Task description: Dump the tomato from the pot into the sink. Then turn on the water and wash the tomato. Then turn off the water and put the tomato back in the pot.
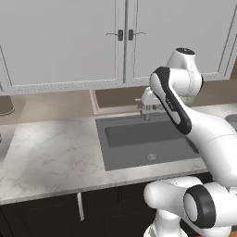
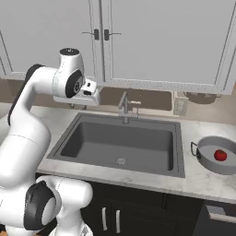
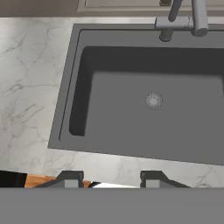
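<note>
Marble counter [image 2: 198, 177] carries one sink [image 2: 120, 143], one pot [image 2: 216, 156] with one tomato [image 2: 221, 155]; hand [image 3: 111, 180] open, empty.

arm [image 2: 23, 138]: smooth glossy white shell, made of rounded tube-like segments
joints: dark grey to black bands and round caps between the white segments; one large black disc [image 1: 200, 206] low on the body, with a grey centre
upper link [image 1: 173, 102]: white with a long black stripe along its curved side
top cap [image 2: 69, 51]: small dark round patch on the highest white dome
wrist block [image 2: 87, 92]: white, boxy, with a small dark square mark on its side
gripper [image 3: 111, 178]: two small dark grey tips, blocky with sloped outer edges and paler inner faces
base [image 2: 69, 203]: white rounded housing
cables, screws: none that can be made out
</note>
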Controlling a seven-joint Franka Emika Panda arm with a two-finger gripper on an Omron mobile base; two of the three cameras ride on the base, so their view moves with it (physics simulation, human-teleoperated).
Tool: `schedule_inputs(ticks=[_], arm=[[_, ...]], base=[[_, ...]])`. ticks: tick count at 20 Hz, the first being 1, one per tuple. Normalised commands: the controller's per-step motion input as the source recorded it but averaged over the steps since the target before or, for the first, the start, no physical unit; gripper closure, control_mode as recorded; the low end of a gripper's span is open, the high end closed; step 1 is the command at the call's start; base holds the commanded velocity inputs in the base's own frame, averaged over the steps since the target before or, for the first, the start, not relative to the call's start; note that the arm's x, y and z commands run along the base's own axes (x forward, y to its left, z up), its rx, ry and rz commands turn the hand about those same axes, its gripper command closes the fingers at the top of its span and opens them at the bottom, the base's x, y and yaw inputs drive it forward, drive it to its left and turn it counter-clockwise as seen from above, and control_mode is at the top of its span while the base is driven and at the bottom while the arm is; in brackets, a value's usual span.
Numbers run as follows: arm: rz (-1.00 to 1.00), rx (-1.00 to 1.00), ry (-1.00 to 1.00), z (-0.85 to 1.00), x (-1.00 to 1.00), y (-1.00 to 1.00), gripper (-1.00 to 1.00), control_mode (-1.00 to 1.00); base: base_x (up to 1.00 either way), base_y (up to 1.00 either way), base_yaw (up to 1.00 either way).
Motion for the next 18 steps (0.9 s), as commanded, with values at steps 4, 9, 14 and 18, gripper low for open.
schedule_inputs(ticks=[4,9,14,18], arm=[[0.0,0.0,0.0,0.0,0.0,0.0,-1.0,1.0],[0.0,0.0,0.0,0.0,0.0,0.0,-1.0,1.0],[0.0,0.0,0.0,0.0,0.0,0.0,-1.0,1.0],[0.0,0.0,0.0,0.0,0.0,0.0,-1.0,1.0]], base=[[-0.03,0.0,0.0],[-0.28,-0.01,0.0],[-0.36,-0.19,0.0],[-0.28,-0.38,0.0]])
